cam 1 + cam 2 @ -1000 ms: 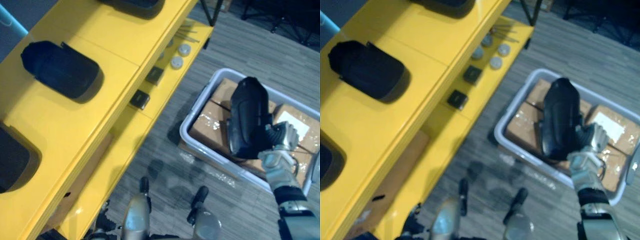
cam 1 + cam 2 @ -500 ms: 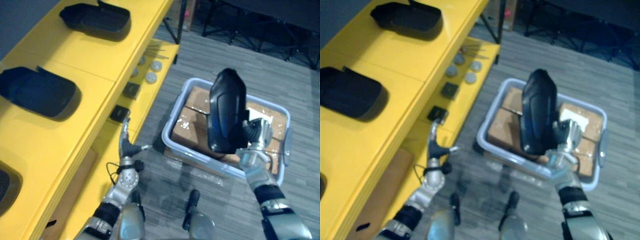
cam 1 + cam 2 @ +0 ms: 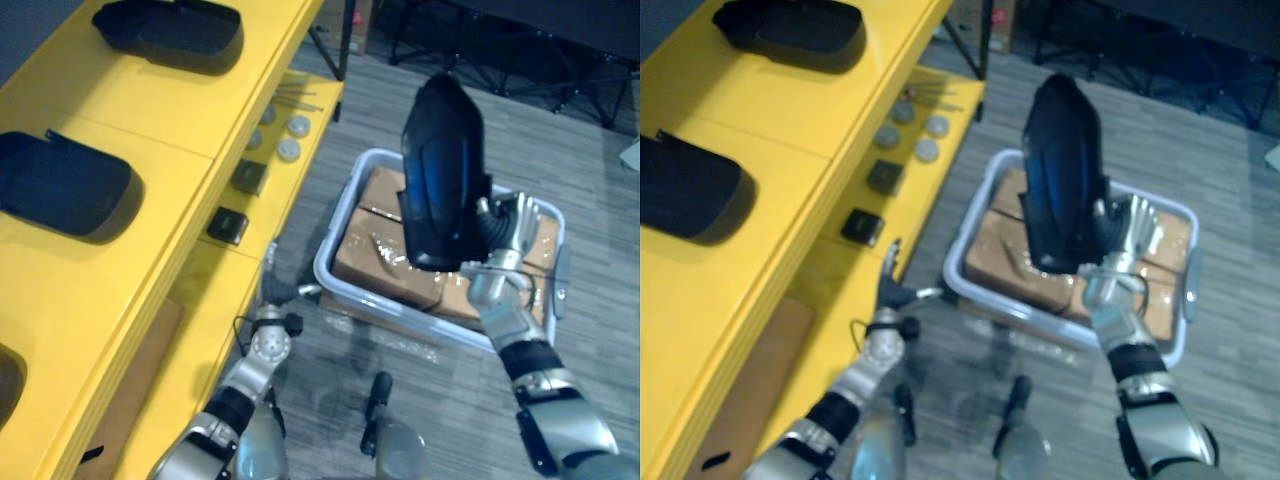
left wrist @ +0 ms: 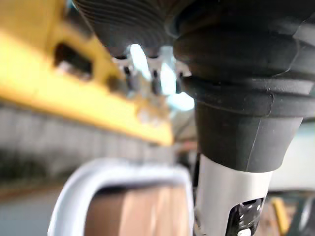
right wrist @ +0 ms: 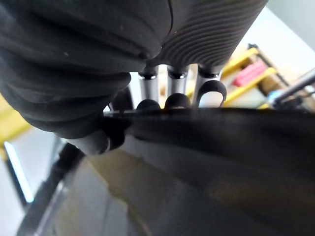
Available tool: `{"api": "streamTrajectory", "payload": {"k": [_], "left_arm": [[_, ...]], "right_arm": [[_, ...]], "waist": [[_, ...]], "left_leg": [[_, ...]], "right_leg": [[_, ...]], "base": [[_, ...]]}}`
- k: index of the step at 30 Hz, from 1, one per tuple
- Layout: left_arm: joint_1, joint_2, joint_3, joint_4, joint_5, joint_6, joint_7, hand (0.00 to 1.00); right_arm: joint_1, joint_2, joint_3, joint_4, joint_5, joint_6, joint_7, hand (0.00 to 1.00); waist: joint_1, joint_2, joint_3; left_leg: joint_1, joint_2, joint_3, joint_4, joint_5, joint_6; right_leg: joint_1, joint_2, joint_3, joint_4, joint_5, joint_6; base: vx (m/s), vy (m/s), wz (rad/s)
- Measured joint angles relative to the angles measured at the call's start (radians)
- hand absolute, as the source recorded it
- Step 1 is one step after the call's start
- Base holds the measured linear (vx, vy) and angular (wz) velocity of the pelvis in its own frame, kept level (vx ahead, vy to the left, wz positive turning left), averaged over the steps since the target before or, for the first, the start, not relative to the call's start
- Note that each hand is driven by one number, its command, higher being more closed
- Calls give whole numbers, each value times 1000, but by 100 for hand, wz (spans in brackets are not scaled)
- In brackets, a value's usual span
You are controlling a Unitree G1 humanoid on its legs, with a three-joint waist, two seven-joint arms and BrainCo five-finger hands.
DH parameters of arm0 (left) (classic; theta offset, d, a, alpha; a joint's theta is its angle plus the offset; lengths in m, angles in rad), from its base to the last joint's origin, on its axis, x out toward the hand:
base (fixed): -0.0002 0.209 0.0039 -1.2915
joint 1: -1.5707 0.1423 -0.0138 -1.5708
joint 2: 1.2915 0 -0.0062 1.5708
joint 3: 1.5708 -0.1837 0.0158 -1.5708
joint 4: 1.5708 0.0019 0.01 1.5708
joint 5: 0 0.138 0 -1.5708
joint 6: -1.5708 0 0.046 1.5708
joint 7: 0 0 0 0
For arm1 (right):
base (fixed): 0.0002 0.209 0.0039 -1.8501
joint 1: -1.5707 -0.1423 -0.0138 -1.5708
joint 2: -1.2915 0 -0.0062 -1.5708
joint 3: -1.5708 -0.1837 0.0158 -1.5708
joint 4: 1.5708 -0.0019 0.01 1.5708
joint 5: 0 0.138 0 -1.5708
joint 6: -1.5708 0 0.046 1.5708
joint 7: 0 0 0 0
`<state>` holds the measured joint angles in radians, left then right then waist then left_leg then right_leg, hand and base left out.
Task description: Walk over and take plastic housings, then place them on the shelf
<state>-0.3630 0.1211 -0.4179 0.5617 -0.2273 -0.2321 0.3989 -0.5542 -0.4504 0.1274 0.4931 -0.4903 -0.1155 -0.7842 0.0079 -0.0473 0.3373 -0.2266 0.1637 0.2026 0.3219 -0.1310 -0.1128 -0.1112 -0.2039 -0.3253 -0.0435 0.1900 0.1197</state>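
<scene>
right robot hand [image 3: 505, 235] clenched on the black plastic housing [image 3: 440, 170]
held upright over the grey bin [image 3: 323, 268]; left robot hand [image 3: 272, 290] loose and empty beside the yellow shelf [image 3: 150, 130]. it looks light, stiff and slick: grip its rim, not the curved back

Workshop — yellow shelf [image 3: 215, 105], parts bin [image 3: 345, 295]
</scene>
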Motion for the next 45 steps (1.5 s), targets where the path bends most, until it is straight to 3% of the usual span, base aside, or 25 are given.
{"api": "streamTrajectory", "payload": {"k": [1, 6, 9, 13, 19, 27, 31, 38, 43, 45], "left_arm": [[-3, -7, 0, -1, -82, 12, -56, 0], [-15, -10, -20, -20, -287, 44, -206, 0], [-21, -9, -22, -39, -363, 64, -257, 0], [-28, -13, -29, -39, -412, 91, -292, 0], [-28, -16, -28, -38, -433, 92, -290, 0], [-27, -22, -28, -36, -478, 87, -291, 0], [-27, -25, -30, -36, -453, 90, -267, 0], [-28, -50, -37, -17, -364, 127, -195, 0], [-35, -59, -37, 43, -366, 138, -176, 0], [-35, -60, -37, 49, -414, 139, -180, 0]], "right_arm": [[0, 0, 0, -25, -26, -15, 0, 100], [17, 3, 10, -103, -110, -81, 3, 100], [40, 17, 14, -135, -143, -114, 25, 100], [84, 22, 20, -135, -155, -125, 55, 100], [168, 36, 63, -134, -191, -175, 90, 100], [225, 98, 106, -130, -201, -223, 85, 100], [229, 105, 143, -123, -215, -233, 81, 100], [238, 148, 171, -104, -231, -233, 42, 100], [238, 158, 203, -104, -230, -233, 42, 100], [239, 174, 217, -104, -229, -233, 42, 100]], "waist": [[-2, 0, 0], [-10, 1, -1], [-19, 5, -3], [-27, 13, -10], [-32, 28, -64], [-31, 19, -110], [-31, 18, -111], [-30, -6, -138], [-30, -27, -153], [-29, -29, -154]], "left_leg": [[8, -1, 0, -2, 0, 0], [58, -5, 12, -31, 0, 0], [72, -7, 26, -38, 0, 0], [89, -8, 33, -52, 3, -3], [107, -11, 31, -81, 10, -7], [127, -19, 26, -106, 25, -6], [130, -20, 25, -115, 37, -7], [156, -27, 25, -180, 73, -13], [157, -28, 24, -181, 73, -12], [157, -29, 24, -181, 74, -11]], "right_leg": [[8, 0, 0, -2, 0, 0], [41, -2, 7, -8, 0, 0], [44, -3, 23, -17, 1, 2], [52, -1, 26, -20, 1, 2], [66, 1, 24, -35, 2, 4], [78, -3, 22, -35, 2, 4], [78, -4, 21, -35, 2, 4], [77, -3, 10, -36, 1, 4], [77, -4, 8, -36, 1, 4], [78, -5, 8, -36, 2, 5]], "base": [[0, 0, 0], [-5, 4, -3], [-25, 9, -14], [-17, 1, -5], [3, -1, 1], [-32, 2, 1], [-68, -10, 1], [-21, -8, 1], [0, 0, 0], [0, 0, 0]]}}
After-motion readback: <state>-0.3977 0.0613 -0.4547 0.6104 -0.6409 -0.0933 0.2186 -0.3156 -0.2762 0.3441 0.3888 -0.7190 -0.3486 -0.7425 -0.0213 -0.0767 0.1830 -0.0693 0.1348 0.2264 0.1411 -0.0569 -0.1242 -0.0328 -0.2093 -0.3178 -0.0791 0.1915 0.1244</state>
